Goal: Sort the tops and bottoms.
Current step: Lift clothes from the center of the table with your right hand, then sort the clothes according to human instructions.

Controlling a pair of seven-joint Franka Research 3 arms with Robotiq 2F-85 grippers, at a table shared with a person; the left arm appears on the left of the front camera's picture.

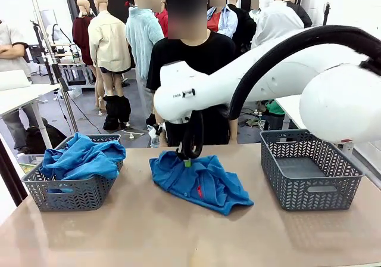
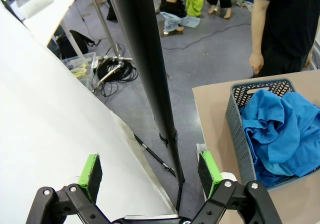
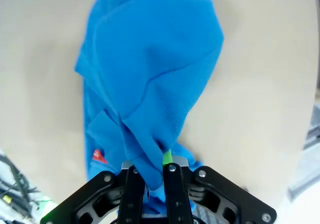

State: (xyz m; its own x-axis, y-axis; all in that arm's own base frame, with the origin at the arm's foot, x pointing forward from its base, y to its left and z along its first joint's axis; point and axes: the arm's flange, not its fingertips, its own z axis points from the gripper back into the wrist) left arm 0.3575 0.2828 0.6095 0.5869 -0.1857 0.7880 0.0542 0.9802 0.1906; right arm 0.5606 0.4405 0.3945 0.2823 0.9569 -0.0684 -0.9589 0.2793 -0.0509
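Note:
A royal blue top [image 1: 199, 182] with a small red tag [image 1: 200, 192] lies crumpled in the middle of the table. My right gripper [image 1: 187, 159] reaches across from the right and is shut on the top's far edge. In the right wrist view its fingers [image 3: 168, 159] pinch a fold of the blue top [image 3: 150, 84], and the red tag [image 3: 99, 156] shows at the lower left. More blue tops [image 1: 82, 157] fill the left basket [image 1: 68, 192]. My left gripper [image 2: 150, 174] hangs open off the table's left side, beside the left basket [image 2: 240, 134] with the blue tops [image 2: 280, 129].
A grey basket [image 1: 309, 168] with nothing visible inside stands at the table's right. A person in a black shirt [image 1: 190, 58] stands at the far side. A black pole [image 2: 145, 69] and a white surface [image 2: 45, 119] are close to my left gripper.

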